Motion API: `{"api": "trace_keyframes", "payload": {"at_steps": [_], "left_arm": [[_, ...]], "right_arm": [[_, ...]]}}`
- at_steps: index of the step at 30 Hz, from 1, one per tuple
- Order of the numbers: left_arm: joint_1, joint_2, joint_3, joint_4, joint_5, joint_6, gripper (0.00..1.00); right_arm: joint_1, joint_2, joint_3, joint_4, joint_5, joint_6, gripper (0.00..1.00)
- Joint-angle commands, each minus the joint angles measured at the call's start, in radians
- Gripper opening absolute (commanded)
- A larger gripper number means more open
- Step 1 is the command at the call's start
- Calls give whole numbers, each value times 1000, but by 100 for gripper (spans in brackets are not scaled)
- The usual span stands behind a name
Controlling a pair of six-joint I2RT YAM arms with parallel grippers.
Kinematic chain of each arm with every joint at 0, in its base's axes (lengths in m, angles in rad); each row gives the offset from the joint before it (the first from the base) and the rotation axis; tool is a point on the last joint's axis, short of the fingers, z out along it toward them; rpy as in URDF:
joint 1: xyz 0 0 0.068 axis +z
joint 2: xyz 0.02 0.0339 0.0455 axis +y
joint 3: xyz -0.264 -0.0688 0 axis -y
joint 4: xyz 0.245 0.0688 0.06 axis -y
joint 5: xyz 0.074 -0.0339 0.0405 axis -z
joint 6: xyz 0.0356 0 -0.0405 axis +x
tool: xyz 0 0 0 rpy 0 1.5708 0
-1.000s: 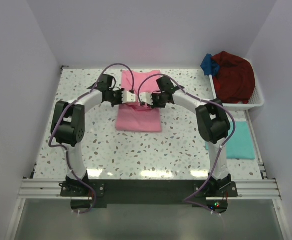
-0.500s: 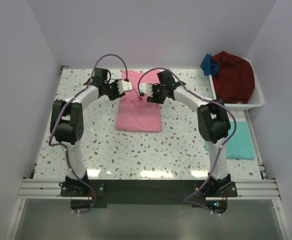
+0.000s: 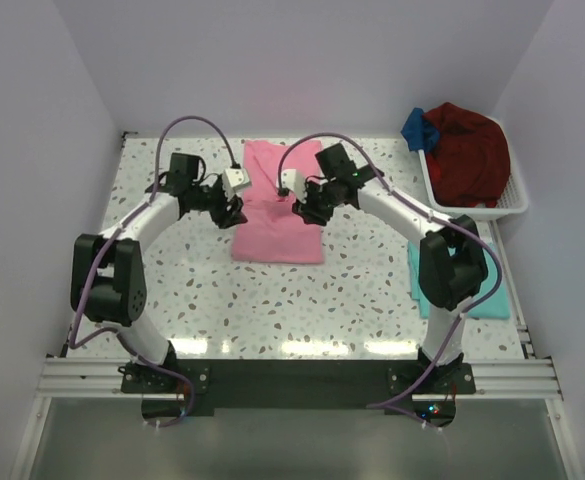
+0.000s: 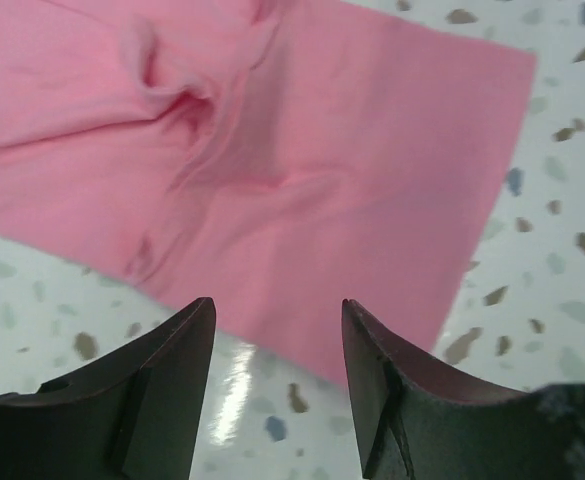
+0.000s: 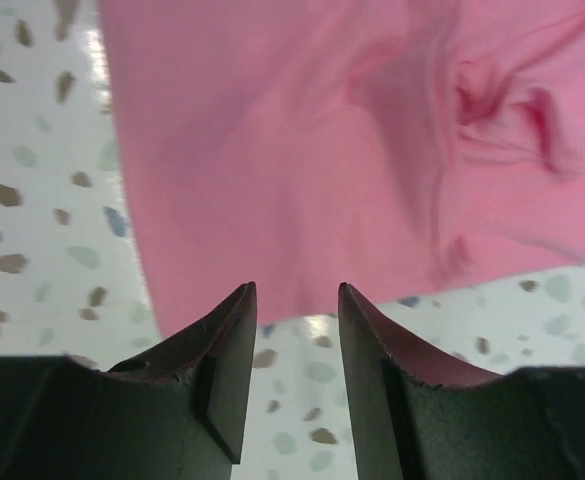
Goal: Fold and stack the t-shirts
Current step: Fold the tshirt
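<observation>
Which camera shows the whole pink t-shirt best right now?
Top external: the pink t-shirt appears almost whole, lying flat on the table. Each wrist view shows only a wrinkled close-up portion with part of its edge, cropped by the frame.

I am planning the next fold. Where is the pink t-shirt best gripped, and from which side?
Probably its near corners, each from its own side: the pink t-shirt lies flat as a long strip, side edges free beside the open left gripper and right gripper.
</observation>
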Motion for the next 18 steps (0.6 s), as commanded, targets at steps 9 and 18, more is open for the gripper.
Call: {"api": "trace_keyframes", "payload": {"at_steps": [9, 18], "left_arm": [[-3, 107, -211, 163, 282, -564, 56], [83, 262, -276, 170, 233, -659, 55]], "right_arm": [[15, 72, -163, 34, -192, 487, 35], [-70, 160, -217, 8, -181, 507, 33]]}}
